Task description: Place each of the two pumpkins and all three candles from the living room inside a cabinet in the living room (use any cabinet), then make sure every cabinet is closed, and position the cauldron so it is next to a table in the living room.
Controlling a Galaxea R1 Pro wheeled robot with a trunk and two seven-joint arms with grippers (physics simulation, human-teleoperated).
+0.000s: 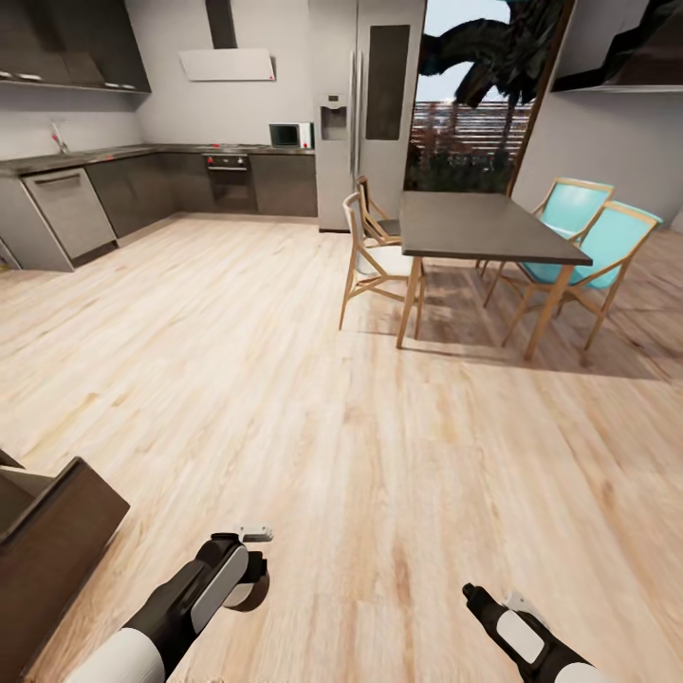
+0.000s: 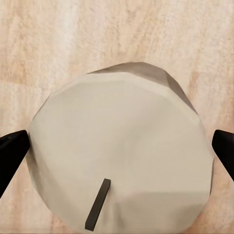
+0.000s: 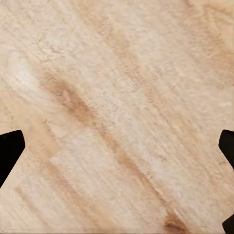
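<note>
— What's your left hand (image 2: 117, 151) got?
— A cream-white candle (image 2: 122, 156), clamped between both fingers. Your right hand (image 3: 117, 146) is spread wide, nothing in it, plank floor (image 1: 313, 398) below; dining table (image 1: 474, 228) well ahead.

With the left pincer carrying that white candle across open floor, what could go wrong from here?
1. The cream-white candle is wide and sits between the left pincer fingers at its edges only; it could slip onto the plank floor.
2. The dark brown cabinet corner is close beside the left arm; turning could clip it.
</note>
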